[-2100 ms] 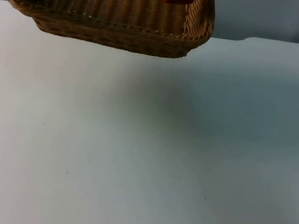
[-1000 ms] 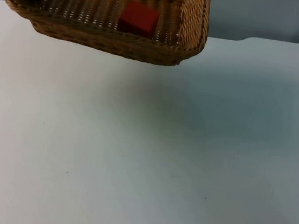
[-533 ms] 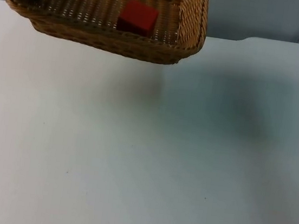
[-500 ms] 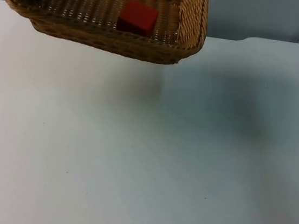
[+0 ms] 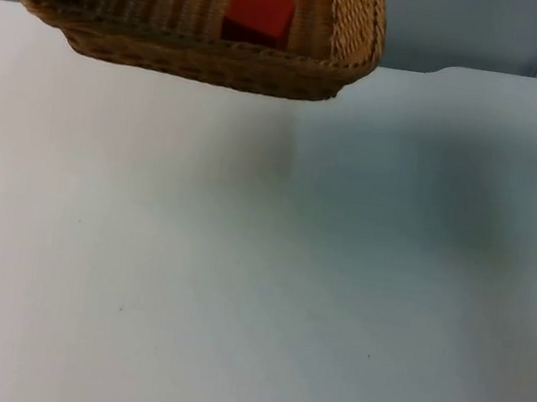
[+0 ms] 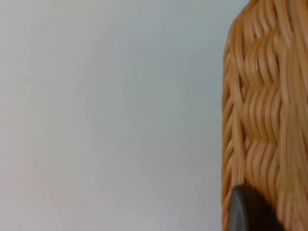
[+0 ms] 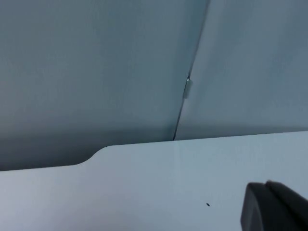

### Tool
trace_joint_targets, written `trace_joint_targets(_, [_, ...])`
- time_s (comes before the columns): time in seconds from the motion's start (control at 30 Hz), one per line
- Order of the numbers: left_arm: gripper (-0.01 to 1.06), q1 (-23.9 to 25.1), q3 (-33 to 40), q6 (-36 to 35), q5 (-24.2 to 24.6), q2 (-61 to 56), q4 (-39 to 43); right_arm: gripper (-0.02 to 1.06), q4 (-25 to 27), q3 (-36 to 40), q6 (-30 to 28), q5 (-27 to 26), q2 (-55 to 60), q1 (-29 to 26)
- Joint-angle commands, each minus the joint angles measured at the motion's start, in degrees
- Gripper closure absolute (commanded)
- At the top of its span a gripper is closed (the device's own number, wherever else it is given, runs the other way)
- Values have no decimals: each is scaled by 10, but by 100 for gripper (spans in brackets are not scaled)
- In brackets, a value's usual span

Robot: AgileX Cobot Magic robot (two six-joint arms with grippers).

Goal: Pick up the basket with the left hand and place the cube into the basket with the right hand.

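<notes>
Basket (image 5: pixel 208 51) is held lifted above the far left of the white table (image 5: pixel 261 259), and the red cube (image 5: pixel 258 15) lies inside on its floor, so the task is judged essentially complete. In the left wrist view the left gripper (image 6: pixel 250 211) is seen pinching the basket's woven wall. The right gripper (image 7: pixel 272 207) is seen near the grey partition wall (image 7: pixel 96 72); whether it is spread cannot be told.
</notes>
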Motion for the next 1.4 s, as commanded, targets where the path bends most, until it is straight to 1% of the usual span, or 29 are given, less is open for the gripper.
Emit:
trace_joint_targets(0.0, [105,-2,-3,-7,64,-8,-23,105,2,-3,0,-3,-5,-1])
trace_joint_targets(0.03, [105,-2,-3,-7,64,-8,-23,105,2,-3,0,-3,-5,-1])
trace_joint_targets(0.1, [105,-2,-3,-7,88,-3,-19,105,12,-3,0,-3,-5,-1])
trace_joint_targets(0.2, [105,-3,-3,-9,107,13,-17,105,16,-3,0,-4,-5,-1])
trace_joint_targets(0.33, [105,-3,-3,-19,103,34,-19,105,16,-3,0,-4,-5,-1])
trace_joint_targets(0.53, [105,-3,-3,-20,73,72,-20,105,16,-3,-3,-4,-5,-1])
trace_joint_targets(0.77, [105,-3,-3,-20,69,111,-21,105,16,-3,-3,-10,-5,-1])
trace_joint_targets(0.8, [103,-3,-3,-20,69,118,-21,105,16,-3,-3,-12,-5,-1])
trace_joint_targets(0.87, [94,-3,-3,-20,69,130,-21,105,16,-3,-3,-13,-5,-1])
trace_joint_targets(0.9, [94,-3,-3,-20,69,130,-21,105,16,-3,-3,-13,-5,-1])
trace_joint_targets(0.93, [88,-3,-3,-16,69,136,-19,105,16,-3,-3,-14,-5,-1])
trace_joint_targets(0.97, [74,-3,-3,-5,69,142,-16,105,16,-3,-3,-14,-5,-1])
trace_joint_targets(1.07, [46,-3,-3,-2,60,150,6,105,16,-3,-3,-17,-5,-1])
trace_joint_targets(1.1, [46,-3,-3,-2,60,150,6,105,16,-3,-3,-17,-5,-1])
trace_joint_targets(1.13, [37,-3,-3,-2,53,150,24,105,16,-3,-3,-17,-5,-1])
trace_joint_targets(1.17, [34,-3,-4,-2,47,150,35,105,16,-3,-3,-17,-5,-1])
trace_joint_targets(1.27, [34,-1,-17,-2,47,149,56,105,16,-3,-3,-17,-5,-1])
trace_joint_targets(1.37, [35,0,-67,-10,67,136,81,105,16,-3,-4,-17,-5,-1])
